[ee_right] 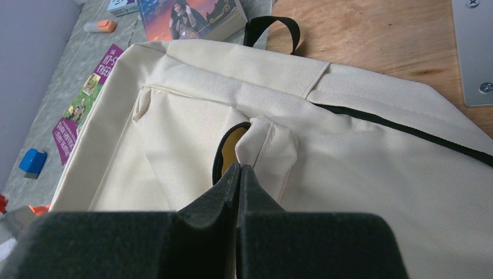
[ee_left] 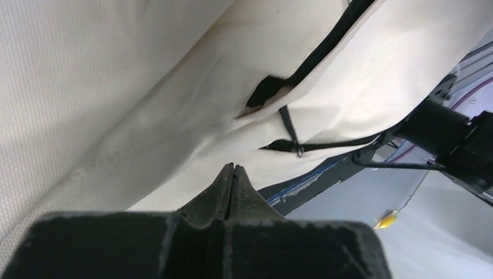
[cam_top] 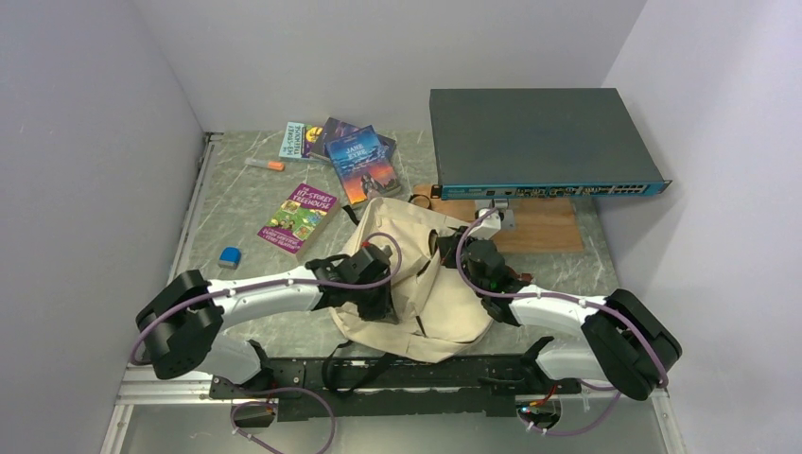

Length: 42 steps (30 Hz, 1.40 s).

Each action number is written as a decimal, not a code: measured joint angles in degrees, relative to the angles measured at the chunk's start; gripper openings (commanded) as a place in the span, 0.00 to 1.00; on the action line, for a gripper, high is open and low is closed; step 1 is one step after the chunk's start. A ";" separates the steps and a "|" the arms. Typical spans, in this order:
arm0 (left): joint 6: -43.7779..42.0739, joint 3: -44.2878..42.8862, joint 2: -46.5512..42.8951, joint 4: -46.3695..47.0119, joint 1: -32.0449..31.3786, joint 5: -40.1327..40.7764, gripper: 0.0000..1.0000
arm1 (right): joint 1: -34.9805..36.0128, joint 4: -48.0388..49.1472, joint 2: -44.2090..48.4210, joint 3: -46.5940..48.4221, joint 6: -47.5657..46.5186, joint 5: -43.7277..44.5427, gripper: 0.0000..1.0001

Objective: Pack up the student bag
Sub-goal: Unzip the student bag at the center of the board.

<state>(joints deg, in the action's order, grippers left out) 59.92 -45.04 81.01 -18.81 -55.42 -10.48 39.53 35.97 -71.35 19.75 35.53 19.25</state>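
Note:
The cream student bag (cam_top: 426, 293) lies flat on the table between my two arms, its black top loop (ee_right: 272, 29) pointing away. My left gripper (cam_top: 378, 307) is shut, with its tips (ee_left: 234, 168) against the bag's fabric near a black strap (ee_left: 325, 142); nothing shows between them. My right gripper (cam_top: 465, 248) is shut (ee_right: 239, 168) on a fold of the bag's fabric (ee_right: 267, 142) at the edge of a partly open zipper, where a yellow lining (ee_right: 231, 150) shows. Paperback books lie beyond the bag: a purple one (cam_top: 299, 218), a blue one (cam_top: 363, 166) and others (cam_top: 317, 140).
A dark network switch (cam_top: 539, 142) stands on a wooden board (cam_top: 530, 222) at the back right. An orange-capped marker (cam_top: 264, 165) and a small blue block (cam_top: 229, 256) lie on the left of the table. White walls close in on both sides.

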 measured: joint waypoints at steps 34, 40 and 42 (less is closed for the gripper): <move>-3.34 7.21 -14.01 9.90 0.42 4.72 0.79 | 4.24 -25.51 6.97 1.77 7.52 -6.91 0.00; -4.79 0.35 -7.06 9.60 0.44 4.07 0.70 | 4.24 -22.03 13.05 -2.58 6.88 -7.89 0.00; -5.73 -2.95 -4.35 9.18 0.55 3.98 0.65 | 4.24 -21.27 14.97 -3.78 6.56 -8.22 0.00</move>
<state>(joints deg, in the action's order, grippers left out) 54.19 -47.99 76.66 -9.63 -54.87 -6.50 43.77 14.70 -56.38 15.97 42.09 11.03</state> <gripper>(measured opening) 0.711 0.008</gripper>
